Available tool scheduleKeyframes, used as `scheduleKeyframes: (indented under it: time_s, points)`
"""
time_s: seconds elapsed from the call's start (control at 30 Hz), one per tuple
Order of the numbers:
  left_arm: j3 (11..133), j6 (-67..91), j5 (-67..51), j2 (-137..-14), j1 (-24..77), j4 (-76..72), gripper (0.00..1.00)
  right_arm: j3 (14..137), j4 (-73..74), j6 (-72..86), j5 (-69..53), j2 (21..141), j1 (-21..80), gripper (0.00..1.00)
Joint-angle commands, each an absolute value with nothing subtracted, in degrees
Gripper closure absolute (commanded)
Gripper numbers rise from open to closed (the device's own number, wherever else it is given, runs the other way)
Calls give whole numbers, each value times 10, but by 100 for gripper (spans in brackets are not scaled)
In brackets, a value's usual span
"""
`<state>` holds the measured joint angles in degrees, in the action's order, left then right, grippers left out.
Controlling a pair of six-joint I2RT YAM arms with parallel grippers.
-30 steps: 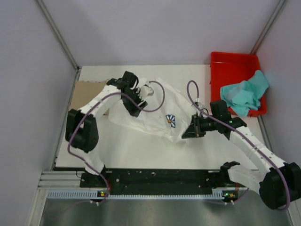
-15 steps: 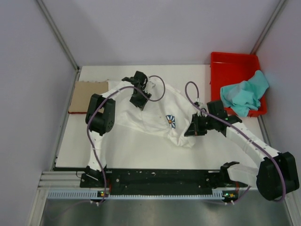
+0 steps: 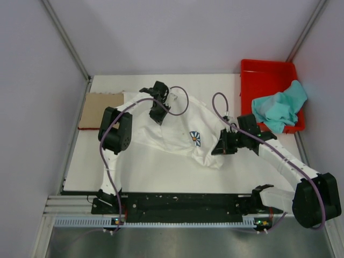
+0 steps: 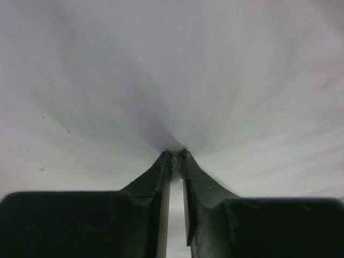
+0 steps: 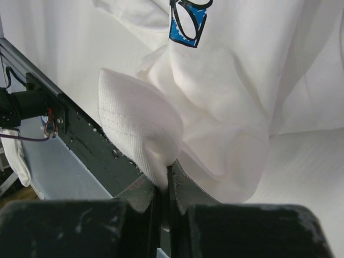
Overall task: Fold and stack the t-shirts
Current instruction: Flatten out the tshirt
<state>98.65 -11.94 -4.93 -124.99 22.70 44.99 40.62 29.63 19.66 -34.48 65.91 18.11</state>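
Observation:
The white t-shirt (image 3: 177,134), with a blue daisy print (image 3: 195,138), lies crumpled across the middle of the table. My left gripper (image 3: 157,115) presses down on its upper left part, and in the left wrist view the jaws (image 4: 175,155) are pinched together on a pucker of white cloth (image 4: 226,91). At the shirt's right edge, my right gripper (image 3: 216,150) is shut (image 5: 167,173) on a lifted fold of hem (image 5: 140,126). A flat tan piece of cardboard (image 3: 100,109) lies at the left. A teal t-shirt (image 3: 279,107) hangs over the bin.
The red plastic bin (image 3: 264,72) stands at the back right corner. Purple cables (image 3: 179,107) loop off both arms above the shirt. A black rail (image 3: 183,204) with the arm bases runs along the near table edge. Grey walls close in the left and right sides.
The left arm swung right and folded in over the shirt's upper left, then its jaws closed on the cloth. The right gripper edged slightly, still holding its fold.

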Motion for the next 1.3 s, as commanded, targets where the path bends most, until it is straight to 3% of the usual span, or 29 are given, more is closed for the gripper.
scheduleKeyframes:
  time_s: [0.0, 0.03, 0.23, 0.6, 0.8, 1.03, 1.27]
  points:
    - [981, -125, -72, -1223, 227, 469, 91, 439, 291, 185, -343, 660, 175, 100]
    - [980, -125, -79, -1226, 228, 473, 100, 440, 291, 184, -343, 660, 174, 100]
    - [948, -127, -77, -1175, 225, 462, 100, 452, 303, 182, -347, 643, 153, 100]
    - [897, -176, -103, -894, 122, 520, 100, 494, 394, 158, -272, 602, 131, 100]
    - [874, -233, -16, -682, 17, 547, 100, 635, 537, 126, -233, 512, 130, 100]
    - [1043, -272, 69, -602, -17, 743, 100, 870, 701, 114, -213, 439, 131, 100]
    - [1115, -275, 96, -600, -17, 765, 100, 939, 694, 101, -239, 467, 130, 100]
